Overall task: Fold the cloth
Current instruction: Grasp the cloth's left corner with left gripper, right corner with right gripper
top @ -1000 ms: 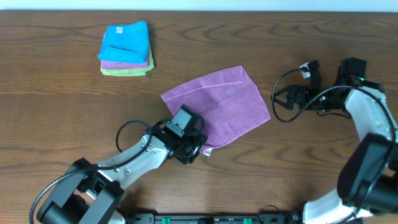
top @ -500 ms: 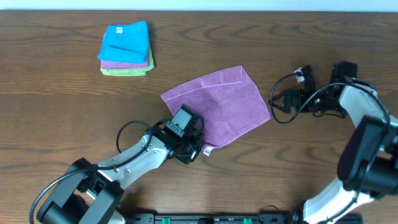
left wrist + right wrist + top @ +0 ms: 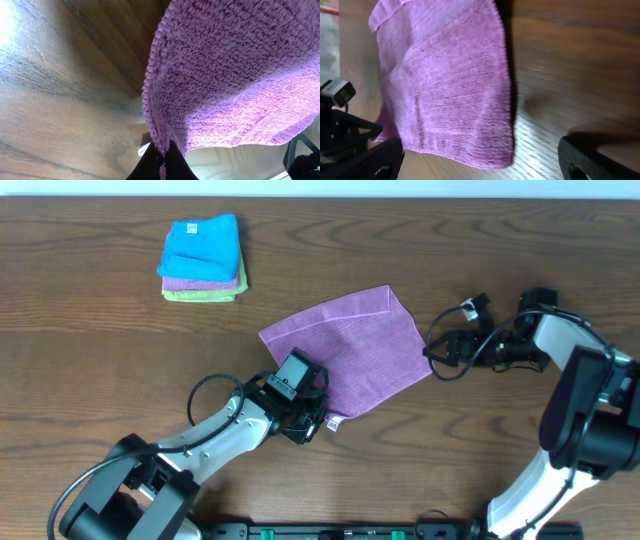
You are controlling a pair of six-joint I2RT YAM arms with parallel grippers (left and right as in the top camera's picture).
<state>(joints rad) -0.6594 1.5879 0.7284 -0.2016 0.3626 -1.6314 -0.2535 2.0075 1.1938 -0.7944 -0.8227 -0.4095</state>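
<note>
A purple cloth (image 3: 352, 355) lies spread on the brown table, tilted, in the middle. My left gripper (image 3: 312, 420) is shut on the cloth's near corner; in the left wrist view the cloth (image 3: 235, 75) is pinched between the dark fingertips (image 3: 161, 160) and rises from them. My right gripper (image 3: 436, 356) is open, just right of the cloth's right corner. In the right wrist view the cloth (image 3: 450, 85) lies ahead, its corner between my spread fingers (image 3: 480, 162).
A stack of folded cloths (image 3: 204, 258), blue over purple and green, sits at the far left. Black cables loop beside the right arm (image 3: 455, 330). The left arm's body (image 3: 210, 435) lies across the near table.
My right gripper has moved left toward the cloth's right corner. The left gripper has closed on the near corner.
</note>
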